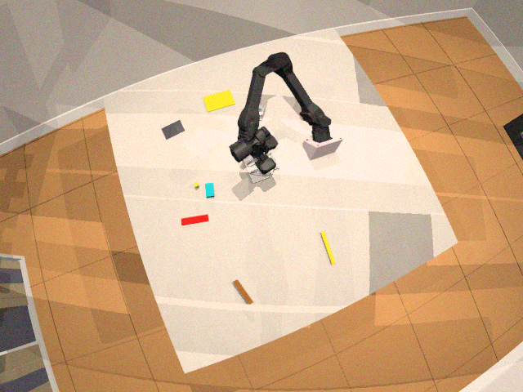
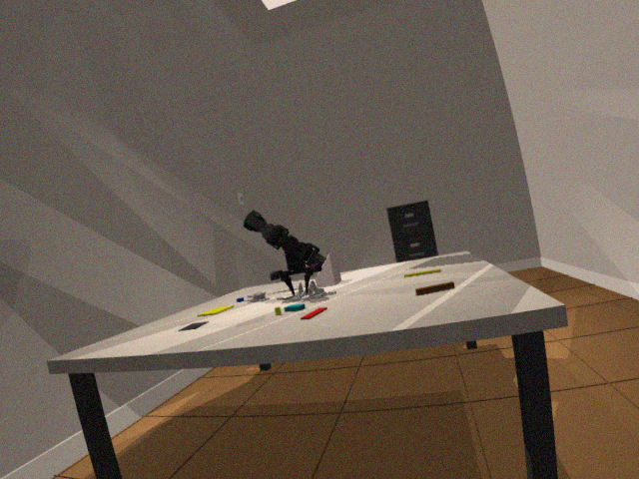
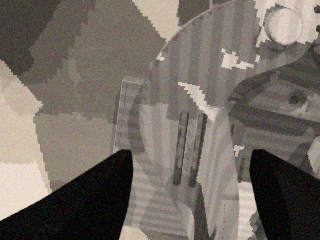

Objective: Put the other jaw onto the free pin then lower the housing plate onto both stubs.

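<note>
Grey jaw assembly [image 1: 256,175] [image 2: 320,295] [image 3: 160,125] is your landmark, directly under the gripper [image 1: 261,158] [image 2: 300,293] [image 3: 191,160]. Top view hides your fingertips behind the wrist; exterior shows both pointing down at the assembly. Wrist view shows the gripper part-open — two dark bars [image 3: 181,149] [image 3: 198,150] between the fingers, not clamped — plus a round knob [image 3: 283,26] beyond. Exterior also gives you a blue block [image 2: 240,299] past the assembly, which you can't make out from the top. Can't tell tooth mesh.

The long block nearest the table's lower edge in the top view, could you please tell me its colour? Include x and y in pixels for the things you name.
Brown [image 1: 243,291] [image 2: 434,288], showing best in the top view.
</note>
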